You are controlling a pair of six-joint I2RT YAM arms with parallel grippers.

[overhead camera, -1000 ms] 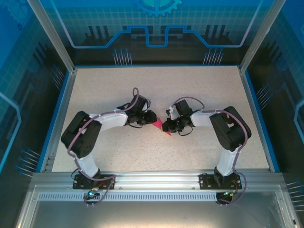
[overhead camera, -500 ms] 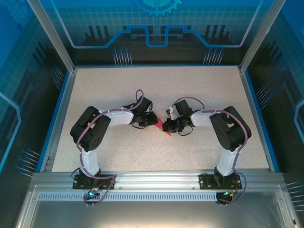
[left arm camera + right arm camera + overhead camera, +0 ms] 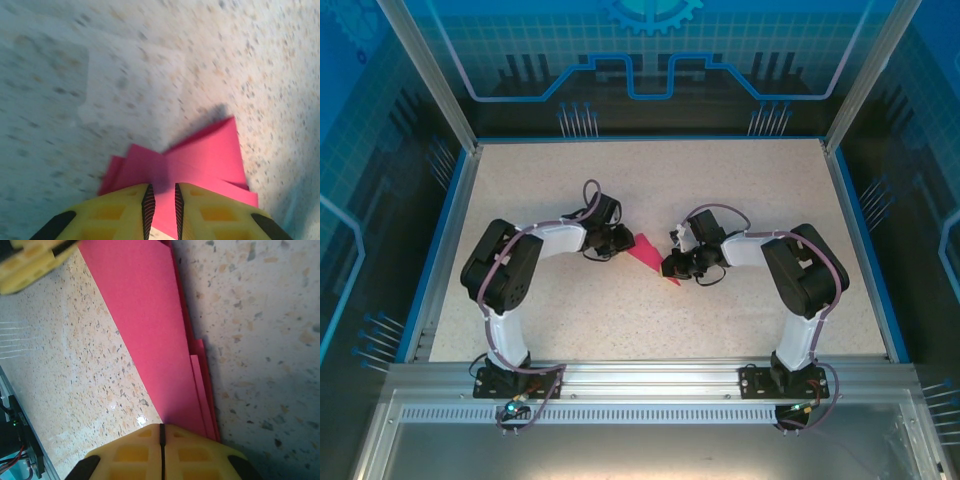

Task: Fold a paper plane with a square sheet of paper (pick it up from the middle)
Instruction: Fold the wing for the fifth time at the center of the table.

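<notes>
Paper plane is stretching between the two grippers near the middle of the table, showing as a narrow, layered magenta wedge. Left gripper is reaching in from the left. In its wrist view the yellow fingers are standing a thin slit apart with pink paper running into the slit, so it is not clamping the plane's fanned end. Right gripper is sitting at the opposite end, low over the table. Its fingers are pressing fully together, tips meeting the plane's narrow end; pinching or only pressing down, cannot tell.
</notes>
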